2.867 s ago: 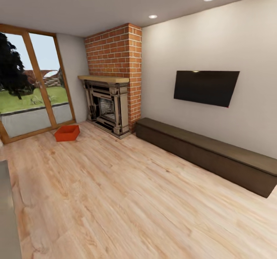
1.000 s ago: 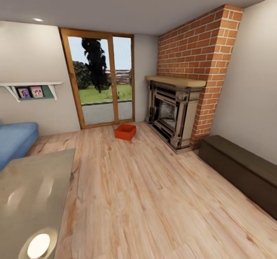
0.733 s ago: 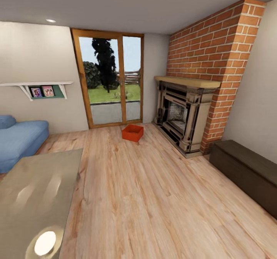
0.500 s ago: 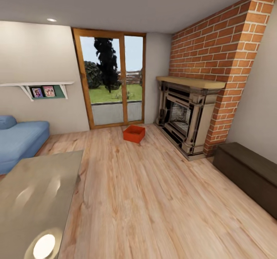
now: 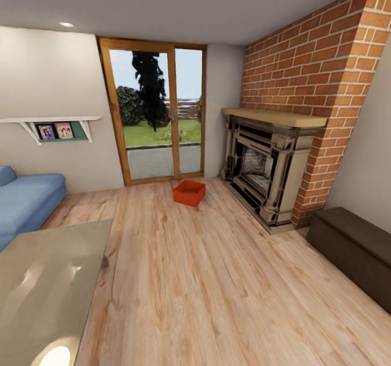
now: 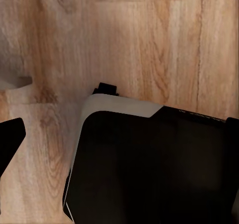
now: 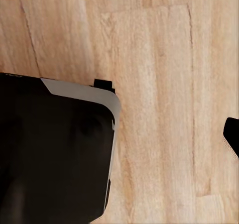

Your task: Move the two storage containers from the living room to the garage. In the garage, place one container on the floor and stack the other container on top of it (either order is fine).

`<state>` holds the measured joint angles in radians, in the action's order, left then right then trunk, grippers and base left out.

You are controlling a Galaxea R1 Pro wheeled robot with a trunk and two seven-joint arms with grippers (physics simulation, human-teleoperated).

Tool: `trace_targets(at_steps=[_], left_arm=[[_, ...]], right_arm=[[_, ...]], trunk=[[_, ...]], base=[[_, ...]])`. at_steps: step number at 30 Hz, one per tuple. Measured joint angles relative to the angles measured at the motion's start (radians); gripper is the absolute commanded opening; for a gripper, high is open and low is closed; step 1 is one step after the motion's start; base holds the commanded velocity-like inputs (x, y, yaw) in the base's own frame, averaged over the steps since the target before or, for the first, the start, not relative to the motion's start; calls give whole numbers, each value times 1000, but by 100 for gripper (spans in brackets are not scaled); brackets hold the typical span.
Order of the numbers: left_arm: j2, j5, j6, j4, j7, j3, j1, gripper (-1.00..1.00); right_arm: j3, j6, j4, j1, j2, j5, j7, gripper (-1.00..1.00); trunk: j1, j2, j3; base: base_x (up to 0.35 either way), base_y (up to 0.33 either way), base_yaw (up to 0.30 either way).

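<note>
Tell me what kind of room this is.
A living room, most likely: a red brick fireplace, a blue sofa by the wall, and a light wood plank floor where one red-orange storage container sits near the glass door.

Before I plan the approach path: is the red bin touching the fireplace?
Apart. The head view shows the storage container on the wood floor near the glass door, with bare planks between it and the fireplace.

Head view: looking forward, slightly down, toward glass door.
Wrist views: both facing straight down, close above wood floor, shared with head view.
</note>
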<state>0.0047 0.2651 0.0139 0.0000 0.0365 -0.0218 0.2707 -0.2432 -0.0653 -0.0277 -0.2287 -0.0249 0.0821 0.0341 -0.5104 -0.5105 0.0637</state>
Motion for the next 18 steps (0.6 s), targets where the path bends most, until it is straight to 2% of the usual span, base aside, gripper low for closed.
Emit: trace_targets(at_steps=[18], left_arm=[[0,0,1,0,0,0,0,100]], right_arm=[[2,0,0,0,2,5,0,100]], trunk=[[0,0,0]], base=[[324,0,0]])
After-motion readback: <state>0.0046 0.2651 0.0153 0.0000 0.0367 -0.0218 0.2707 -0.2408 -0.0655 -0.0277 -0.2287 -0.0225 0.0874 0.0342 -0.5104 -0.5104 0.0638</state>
